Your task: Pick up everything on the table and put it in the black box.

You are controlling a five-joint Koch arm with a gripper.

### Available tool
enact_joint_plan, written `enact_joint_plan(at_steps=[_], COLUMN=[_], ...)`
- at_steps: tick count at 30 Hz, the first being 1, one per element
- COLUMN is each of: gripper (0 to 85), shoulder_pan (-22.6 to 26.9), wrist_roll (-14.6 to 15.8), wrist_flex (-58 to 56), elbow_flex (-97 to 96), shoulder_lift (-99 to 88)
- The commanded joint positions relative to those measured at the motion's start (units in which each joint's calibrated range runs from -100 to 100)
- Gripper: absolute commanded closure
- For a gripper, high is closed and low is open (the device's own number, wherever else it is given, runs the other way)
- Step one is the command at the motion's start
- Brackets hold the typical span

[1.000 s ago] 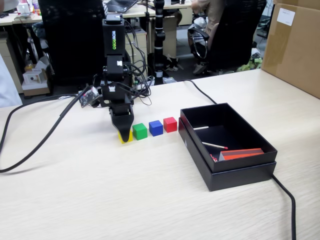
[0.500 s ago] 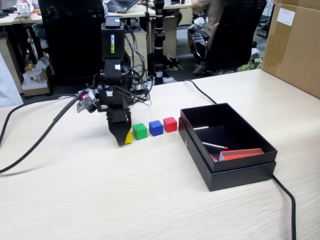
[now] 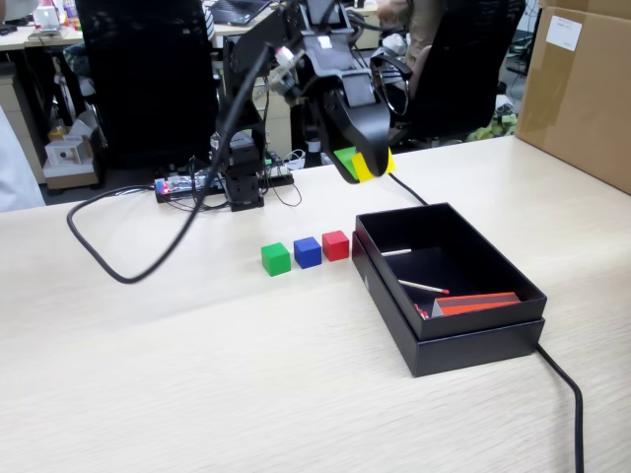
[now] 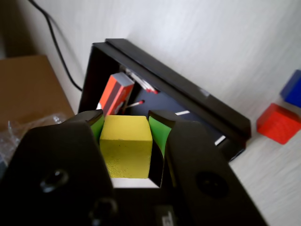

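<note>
Yellow cube (image 4: 126, 146) — wedged between both fingers (image 4: 159, 132) — above black box (image 4: 188, 92).

You see a pale, matt wood-grain laminate table (image 3: 246, 384). On it sits a matt black cardboard box (image 3: 473, 340). The small yellow cube (image 4: 126, 146) looks faintly rough and dull, clamped by the smooth black plastic gripper (image 4: 127, 129).

Four small cubes: one yellow cube (image 3: 373, 166), one green cube (image 3: 275, 258), one blue cube (image 3: 308, 251) and one red cube (image 3: 335, 244). One black box (image 3: 473, 335). Inside it, several thin white sticks (image 3: 422, 286) and one orange-red slab (image 3: 478, 301). One brown carton (image 3: 582, 89). One gripper (image 3: 363, 169).
</note>
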Motion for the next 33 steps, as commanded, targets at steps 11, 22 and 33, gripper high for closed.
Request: enact_joint_plan(at_steps=[11,22,33], gripper=[79.7,48.0,40.0], shoulder_pan=[8.45,7.96,-4.25], wrist_roll=[5.71,7.77,4.35], wrist_flex=[-1.48,-3.55,-3.55], elbow_flex=[12.46,4.84,-25.8], shoulder_lift=[34.22,31.24,-27.17])
